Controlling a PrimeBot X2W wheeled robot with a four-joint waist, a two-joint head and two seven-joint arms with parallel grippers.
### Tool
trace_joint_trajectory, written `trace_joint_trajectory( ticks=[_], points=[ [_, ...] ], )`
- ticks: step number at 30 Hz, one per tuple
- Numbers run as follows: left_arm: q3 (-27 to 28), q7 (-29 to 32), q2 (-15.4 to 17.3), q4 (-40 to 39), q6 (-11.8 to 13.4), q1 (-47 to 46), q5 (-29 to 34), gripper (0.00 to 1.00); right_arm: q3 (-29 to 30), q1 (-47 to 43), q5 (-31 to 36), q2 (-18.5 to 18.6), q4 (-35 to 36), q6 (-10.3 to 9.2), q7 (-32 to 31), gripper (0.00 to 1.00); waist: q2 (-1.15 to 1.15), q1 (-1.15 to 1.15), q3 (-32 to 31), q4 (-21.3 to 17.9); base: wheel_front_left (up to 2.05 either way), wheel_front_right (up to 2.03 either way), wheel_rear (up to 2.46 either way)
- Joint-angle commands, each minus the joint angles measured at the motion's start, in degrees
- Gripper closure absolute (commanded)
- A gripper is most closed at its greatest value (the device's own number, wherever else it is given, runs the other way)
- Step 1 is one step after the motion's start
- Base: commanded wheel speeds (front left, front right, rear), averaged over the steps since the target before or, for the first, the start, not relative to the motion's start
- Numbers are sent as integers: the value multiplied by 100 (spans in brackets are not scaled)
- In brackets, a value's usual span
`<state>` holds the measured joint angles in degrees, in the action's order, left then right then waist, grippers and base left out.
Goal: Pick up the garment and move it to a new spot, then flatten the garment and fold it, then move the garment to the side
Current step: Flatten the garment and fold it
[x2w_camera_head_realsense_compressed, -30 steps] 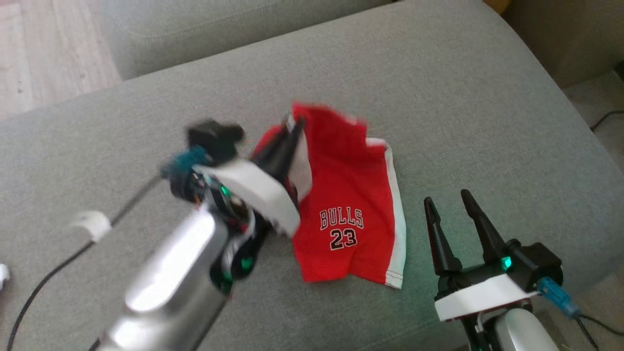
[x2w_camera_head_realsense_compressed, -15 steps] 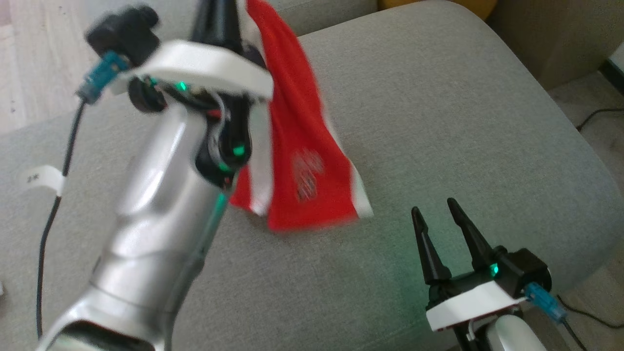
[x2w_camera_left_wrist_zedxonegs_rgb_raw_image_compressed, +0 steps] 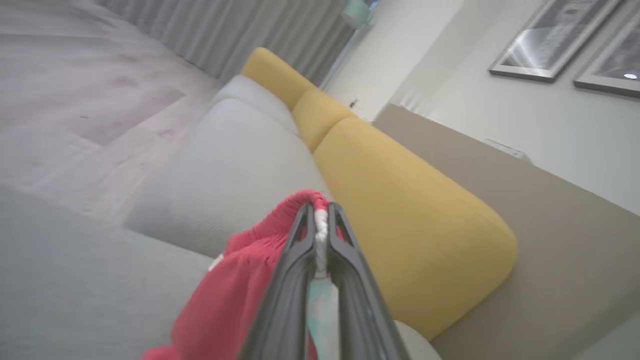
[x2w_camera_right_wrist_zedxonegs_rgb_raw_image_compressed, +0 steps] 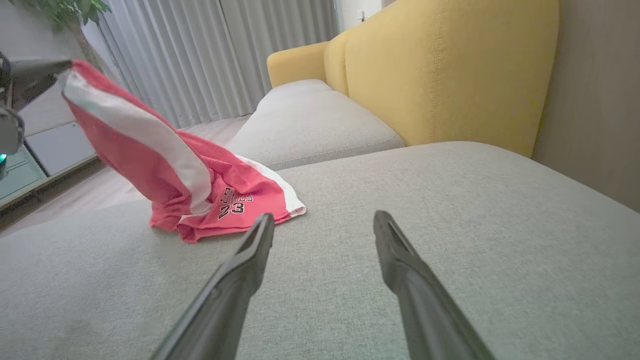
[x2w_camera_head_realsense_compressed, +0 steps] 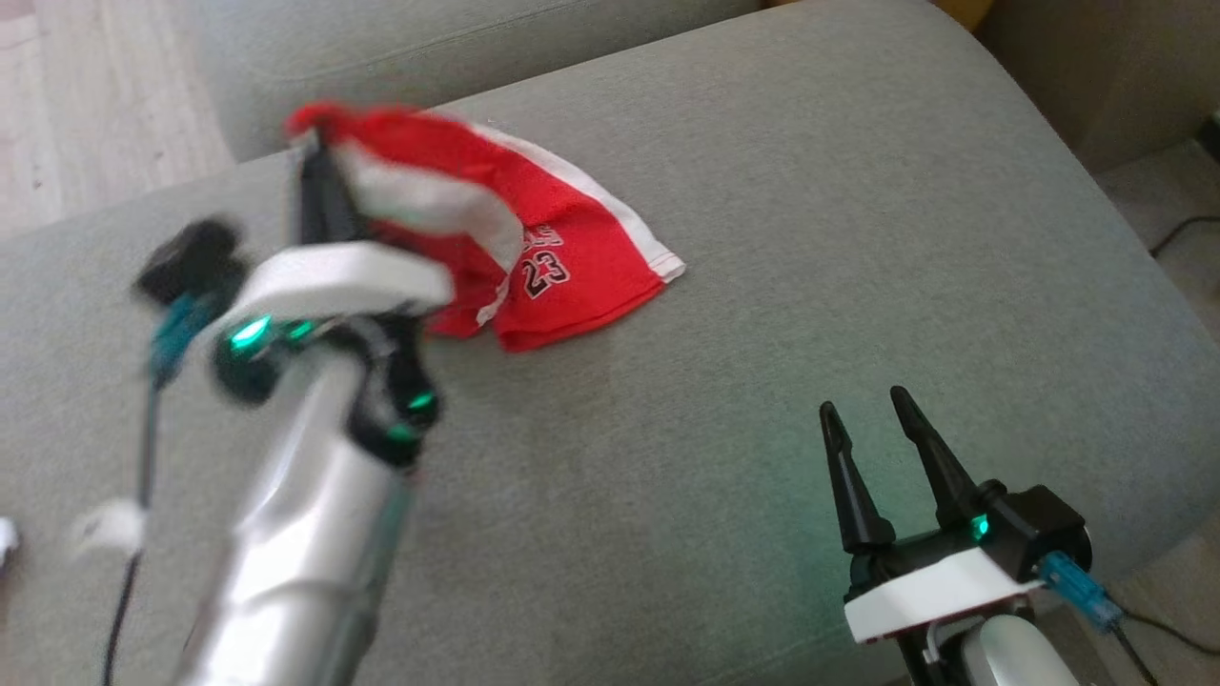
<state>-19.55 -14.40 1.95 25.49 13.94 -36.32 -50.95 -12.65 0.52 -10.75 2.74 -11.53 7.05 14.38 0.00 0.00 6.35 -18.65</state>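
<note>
The garment (x2w_camera_head_realsense_compressed: 562,257) is a pair of red shorts with white side stripes and a "23" print. My left gripper (x2w_camera_head_realsense_compressed: 310,157) is shut on one end of the cloth and holds that end up, while the other end rests on the grey sofa cushion (x2w_camera_head_realsense_compressed: 858,238). In the left wrist view the two fingers pinch the garment (x2w_camera_left_wrist_zedxonegs_rgb_raw_image_compressed: 235,290) at the left gripper (x2w_camera_left_wrist_zedxonegs_rgb_raw_image_compressed: 320,212) tips. My right gripper (x2w_camera_head_realsense_compressed: 863,405) stands open over the cushion's front right, holding nothing. Its wrist view shows the garment (x2w_camera_right_wrist_zedxonegs_rgb_raw_image_compressed: 200,195) ahead to the left of the right gripper (x2w_camera_right_wrist_zedxonegs_rgb_raw_image_compressed: 325,220).
The grey cushion (x2w_camera_right_wrist_zedxonegs_rgb_raw_image_compressed: 450,225) spreads wide around the shorts. A second grey seat (x2w_camera_right_wrist_zedxonegs_rgb_raw_image_compressed: 310,120) and a yellow backrest (x2w_camera_right_wrist_zedxonegs_rgb_raw_image_compressed: 450,70) lie beyond it. Wooden floor (x2w_camera_head_realsense_compressed: 86,105) shows at the far left, and a black cable (x2w_camera_head_realsense_compressed: 1182,233) runs on the floor at right.
My left gripper lifted the garment off the cushion, swung it up and to the far left, and has now come down with its lower end resting on the cushion again. The right gripper stayed put.
</note>
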Motion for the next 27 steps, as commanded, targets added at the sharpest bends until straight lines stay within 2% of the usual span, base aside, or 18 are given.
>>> trace_joint_trajectory(
  ticks=[1, 4, 5, 6, 7, 10, 15, 16, 19, 25, 27],
  points=[
    [598, -55, 163, -296, 74, -27, 204, 100, -117, 143, 15, 14, 213, 44, 62, 0, 0, 0, 21, 112, 0, 0, 0],
    [1446, -57, 157, -569, 115, 532, 593, 100, -127, 155, 54, 14, 217, 44, 62, 0, 0, 0, 40, 213, 0, 0, 0],
    [1446, -57, 157, -569, 115, 532, 593, 100, -127, 155, 54, 14, 217, 44, 62, 0, 0, 0, 40, 213, 0, 0, 0],
    [1905, -58, 138, -730, 80, 957, 825, 100, -102, 150, 65, 14, 223, 44, 62, 0, 0, 0, 49, 280, 0, 0, 0],
    [2080, -58, 126, -789, 53, 1173, 924, 100, -94, 142, 69, 14, 223, 44, 62, 0, 0, 0, 58, 319, 0, 0, 0],
    [2318, -59, 101, -774, -79, 1768, 1030, 100, -101, 134, 87, 14, 213, 44, 62, 0, 0, 0, 81, 424, 0, 0, 0],
    [2131, -59, 96, -697, -179, 2336, 713, 100, -111, 147, 91, 14, 200, 44, 62, 0, 0, 0, 78, 527, 0, 0, 0],
    [2028, -59, 95, -678, -194, 2457, 648, 92, -113, 147, 86, 14, 199, 44, 62, 0, 0, 0, 68, 549, 0, 0, 0],
    [1725, -59, 94, -648, -192, 2778, 523, 0, -120, 129, 90, 14, 196, 44, 62, 0, 0, 0, 45, 602, 0, 0, 0],
    [1530, -60, 94, -1167, -137, 3439, 374, 0, -131, 99, 99, 14, 191, 44, 62, 0, 0, 0, -9, 573, 0, 0, 0],
    [1463, -60, 94, -1509, -79, 3688, 593, 0, -133, 88, 90, 14, 197, 44, 62, 0, 0, 0, -19, 530, 0, 0, 0]
  ],
)
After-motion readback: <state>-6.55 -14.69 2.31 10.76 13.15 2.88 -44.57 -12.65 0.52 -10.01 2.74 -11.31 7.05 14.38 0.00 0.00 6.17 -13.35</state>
